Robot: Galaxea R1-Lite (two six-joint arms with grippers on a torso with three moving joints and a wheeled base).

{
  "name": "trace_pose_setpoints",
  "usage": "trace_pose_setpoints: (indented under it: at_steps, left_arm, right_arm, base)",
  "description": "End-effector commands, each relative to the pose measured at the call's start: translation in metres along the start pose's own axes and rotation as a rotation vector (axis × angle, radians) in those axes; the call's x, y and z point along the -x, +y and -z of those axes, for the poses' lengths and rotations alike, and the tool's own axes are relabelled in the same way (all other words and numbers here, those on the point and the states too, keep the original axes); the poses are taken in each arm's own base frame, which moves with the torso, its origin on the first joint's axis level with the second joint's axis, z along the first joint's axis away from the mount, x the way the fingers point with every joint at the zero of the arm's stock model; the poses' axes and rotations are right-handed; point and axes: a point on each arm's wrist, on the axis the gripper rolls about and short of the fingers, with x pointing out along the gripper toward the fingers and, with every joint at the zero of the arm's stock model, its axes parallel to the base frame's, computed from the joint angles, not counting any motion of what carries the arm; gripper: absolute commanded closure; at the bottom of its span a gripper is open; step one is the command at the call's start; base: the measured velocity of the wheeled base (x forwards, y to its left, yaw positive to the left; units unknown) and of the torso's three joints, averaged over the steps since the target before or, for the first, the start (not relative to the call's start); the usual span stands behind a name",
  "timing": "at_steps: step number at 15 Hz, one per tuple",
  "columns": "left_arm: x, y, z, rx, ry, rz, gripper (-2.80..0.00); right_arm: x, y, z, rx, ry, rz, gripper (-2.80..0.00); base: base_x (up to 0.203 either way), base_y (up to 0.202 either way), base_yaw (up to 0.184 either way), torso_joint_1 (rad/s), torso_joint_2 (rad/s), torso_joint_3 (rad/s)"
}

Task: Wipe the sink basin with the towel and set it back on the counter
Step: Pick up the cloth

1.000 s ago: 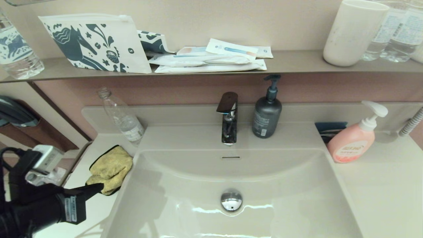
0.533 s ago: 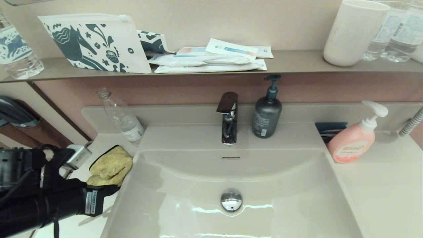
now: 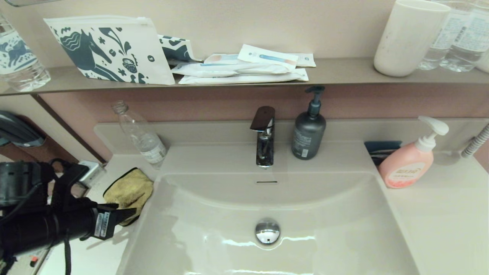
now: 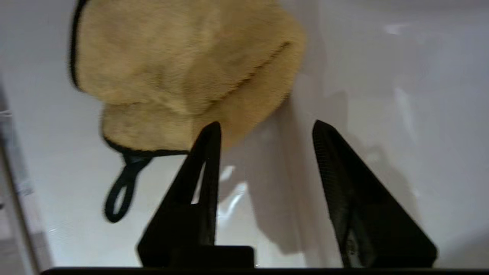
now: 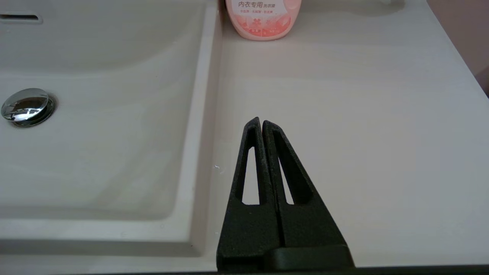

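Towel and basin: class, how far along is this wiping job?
Done: nothing yet; the towel lies on the counter beside the sink basin. In hand: the left gripper, open, is beside the towel, holding nothing. Left: grasping, wiping, returning. The right gripper rests shut.

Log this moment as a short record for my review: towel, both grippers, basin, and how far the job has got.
towel: yellow towel bunched on the counter, at the basin's left rim
left gripper: left gripper open, just short of the towel, one fingertip overlapping its edge in the wrist view, nothing held
right gripper: right gripper shut, empty, over the counter on the basin's right side
basin: sink basin holds no towel; drain plug in place
stage: towel not yet picked up
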Motion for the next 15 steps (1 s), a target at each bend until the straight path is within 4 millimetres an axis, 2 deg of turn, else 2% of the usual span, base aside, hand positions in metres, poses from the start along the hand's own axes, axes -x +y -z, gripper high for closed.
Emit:
trace_pose_setpoints:
  at_steps: [1, 5, 11, 15]
  left_arm:
    - [0.002, 0.011, 0.001, 0.008, 0.0, -0.043, -2.8]
    - [0.0, 0.014, 0.003, 0.014, 0.01, -0.04, -2.8]
    - [-0.019, 0.03, 0.001, -0.087, 0.021, 0.013, -2.8]
    - [-0.03, 0.042, -0.002, -0.084, 0.019, -0.006, -2.8]
  right_arm:
    - [0.0, 0.0, 0.0, 0.001, 0.001, -0.001, 0.0]
    - [0.0, 0.0, 0.0, 0.0, 0.001, -0.001, 0.0]
    - [0.0, 0.0, 0.0, 0.0, 0.001, -0.001, 0.0]
    - [0.0, 0.0, 0.0, 0.0, 0.001, -0.001, 0.0]
  base:
    - [0.0, 0.0, 0.0, 0.0, 0.0, 0.0]
    - [0.0, 0.0, 0.0, 0.0, 0.0, 0.0]
    - [0.0, 0.0, 0.0, 0.0, 0.0, 0.0]
    - [0.0, 0.0, 0.0, 0.0, 0.0, 0.0]
